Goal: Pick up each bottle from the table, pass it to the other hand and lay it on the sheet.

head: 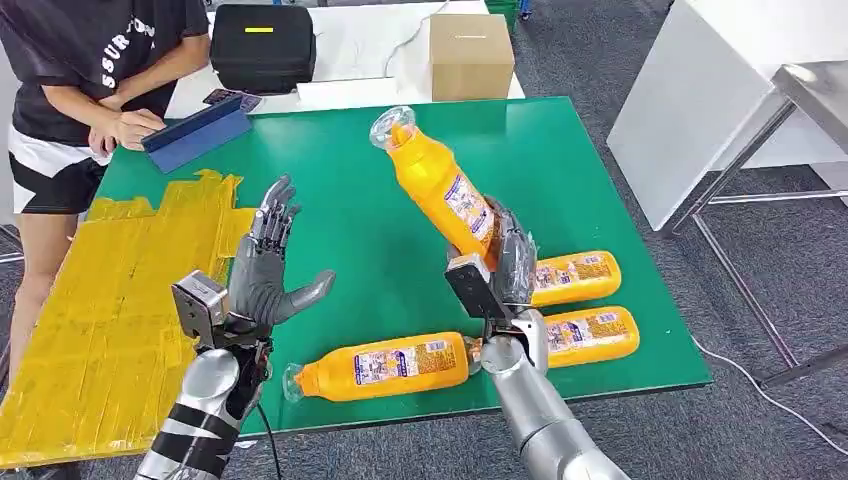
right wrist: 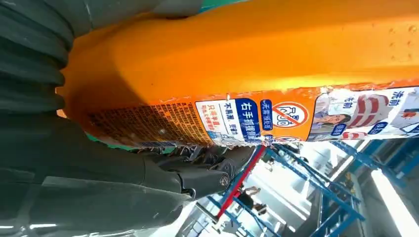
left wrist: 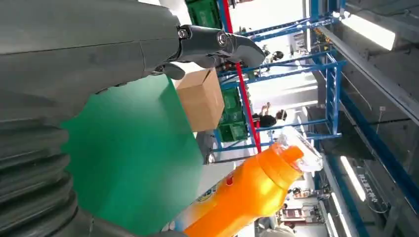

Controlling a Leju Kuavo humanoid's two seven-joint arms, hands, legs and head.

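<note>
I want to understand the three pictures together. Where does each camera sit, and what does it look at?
Head view: high on the body, looking down at the green table; both arms, open left hand, right hand holding the raised bottle.
Left wrist view: behind the left hand, facing the raised bottle and cardboard box.
Right wrist view: behind the right hand, close on the bottle.
All share that bottle.

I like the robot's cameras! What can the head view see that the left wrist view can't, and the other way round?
Head view alone: the yellow sheet, three bottles lying on the table, a person with a tablet, and the right hand holding the lifted bottle. Left wrist view alone: blue racks and ceiling lights. Both: that orange bottle, the green table, the cardboard box and the open left hand.
</note>
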